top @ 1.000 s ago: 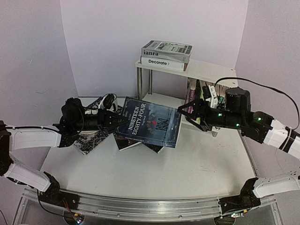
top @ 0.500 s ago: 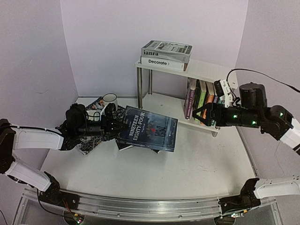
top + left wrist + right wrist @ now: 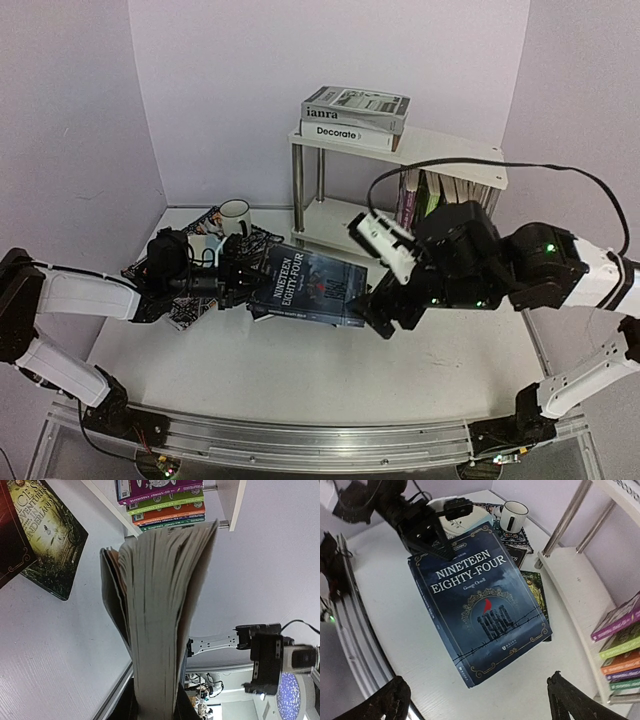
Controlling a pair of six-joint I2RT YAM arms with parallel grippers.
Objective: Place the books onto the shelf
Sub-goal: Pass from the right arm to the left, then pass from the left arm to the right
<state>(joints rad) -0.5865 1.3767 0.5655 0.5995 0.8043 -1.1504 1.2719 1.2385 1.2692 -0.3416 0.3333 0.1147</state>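
A dark blue "Nineteen Eighty-Four" book [image 3: 312,287] [image 3: 477,600] hangs flat a little above the table, with my left gripper [image 3: 238,275] [image 3: 427,532] shut on its left end. In the left wrist view its page edge [image 3: 155,615] fills the middle, between the fingers of the left gripper [image 3: 152,702]. My right gripper [image 3: 388,312] [image 3: 480,705] hovers open and wide just past the book's right end, touching nothing. The white two-tier shelf [image 3: 450,150] [image 3: 572,582] stands behind, with colourful books [image 3: 420,195] [image 3: 620,650] [image 3: 160,500] upright on its lower board. More dark books [image 3: 47,535] [image 3: 537,587] lie under the held one.
Two large books [image 3: 355,115] lie stacked on the shelf's top board. A white mug [image 3: 233,212] [image 3: 512,515] stands on a patterned placemat [image 3: 190,295] at the back left. Chrome shelf legs [image 3: 297,185] rise just behind the book pile.
My right arm has swung from beside the shelf down and left to the held book's right end, its jaws now wide. The left gripper has pulled the book slightly left and lower.
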